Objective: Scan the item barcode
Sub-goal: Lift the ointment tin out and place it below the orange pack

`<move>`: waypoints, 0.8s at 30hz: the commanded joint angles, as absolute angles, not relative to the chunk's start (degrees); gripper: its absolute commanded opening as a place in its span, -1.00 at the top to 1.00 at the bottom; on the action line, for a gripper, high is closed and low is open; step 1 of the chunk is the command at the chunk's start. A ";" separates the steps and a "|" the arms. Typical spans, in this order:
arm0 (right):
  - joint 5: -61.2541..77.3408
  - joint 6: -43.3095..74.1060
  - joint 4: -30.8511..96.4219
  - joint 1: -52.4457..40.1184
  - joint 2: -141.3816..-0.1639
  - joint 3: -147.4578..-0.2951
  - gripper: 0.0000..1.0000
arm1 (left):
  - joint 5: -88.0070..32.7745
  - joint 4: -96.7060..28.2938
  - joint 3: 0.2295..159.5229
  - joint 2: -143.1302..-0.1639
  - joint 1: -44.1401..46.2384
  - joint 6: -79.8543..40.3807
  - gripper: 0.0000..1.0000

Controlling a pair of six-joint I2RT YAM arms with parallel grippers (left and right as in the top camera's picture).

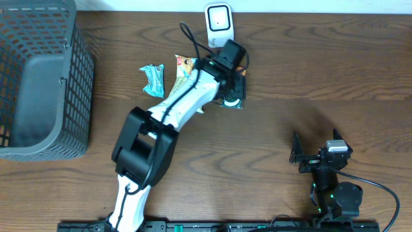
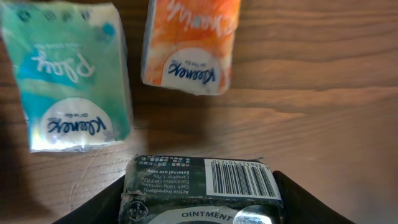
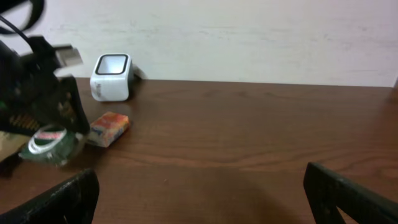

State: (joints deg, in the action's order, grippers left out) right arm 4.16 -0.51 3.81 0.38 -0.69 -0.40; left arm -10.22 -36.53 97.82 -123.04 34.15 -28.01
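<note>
Table [image 1: 302, 71]: dark wood, carrying everything below.
Basket [image 1: 38, 77]: grey mesh, at the far left edge; through the open top only its own solid grey floor shows.
Left gripper [image 1: 232, 96]: reached out to just in front of the scanner, fingers [image 2: 93, 208] clamped on either side of the ointment jar.
Right gripper [image 3: 199, 180]: near the table's near edge, well apart from the items, jaws spread wide with only bare wood between them.
Scanner [image 1: 219, 24]: white, upright at the far edge, window facing the arms.
Teal tissue pack [image 2: 68, 81]: flat on the wood, beside the orange tissue pack [image 2: 189, 43].
Ointment jar [image 2: 202, 186]: squat and dark green (no clear long axis), tilted in the right wrist view; its label runs from finger to finger, barcode on the right half, facing the left wrist camera.
</note>
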 commanded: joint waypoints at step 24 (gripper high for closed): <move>3.99 -0.47 4.05 -0.05 -0.38 -0.32 -0.99 | -3.31 -39.09 100.01 -107.11 24.86 -19.57 -0.61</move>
State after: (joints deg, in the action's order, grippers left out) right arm 4.14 -0.49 3.81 0.38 -0.69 -0.40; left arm -4.27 -37.76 97.84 -113.62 27.62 -22.81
